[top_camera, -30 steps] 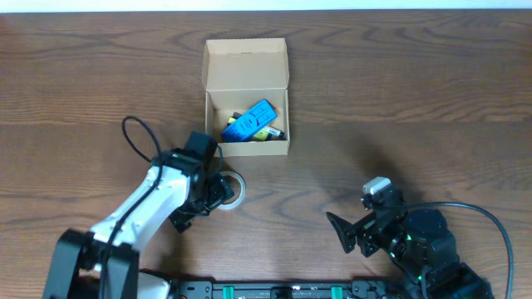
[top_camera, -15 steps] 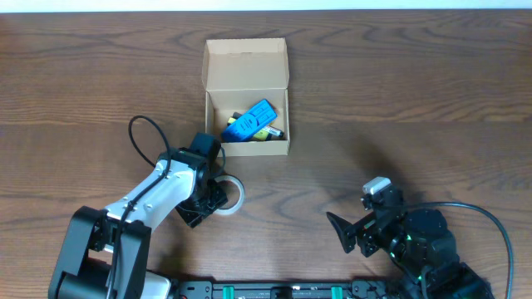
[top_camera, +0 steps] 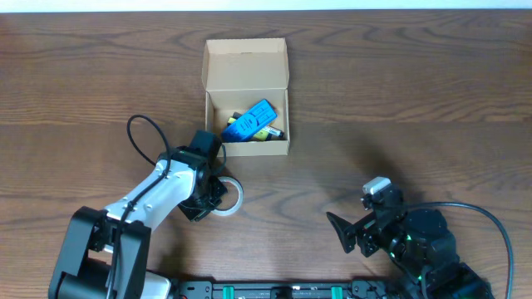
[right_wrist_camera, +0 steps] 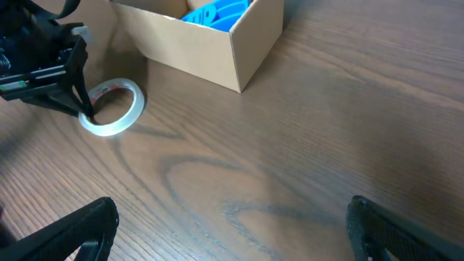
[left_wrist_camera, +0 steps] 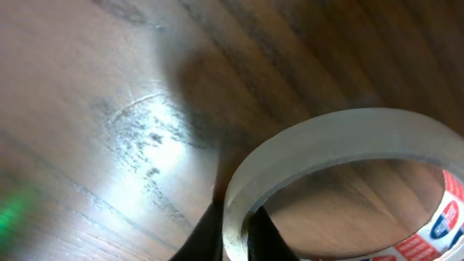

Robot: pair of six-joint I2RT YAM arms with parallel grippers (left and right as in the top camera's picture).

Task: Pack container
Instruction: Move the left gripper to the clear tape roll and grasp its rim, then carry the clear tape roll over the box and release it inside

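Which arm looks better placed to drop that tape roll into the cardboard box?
Left. The left gripper pinches the tape roll by its rim just beside the cardboard box; the right gripper sits open and empty, well away from both.

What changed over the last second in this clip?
The left gripper came down slightly and closed on the wall of the tape roll. The right gripper, the container and its contents stayed put.
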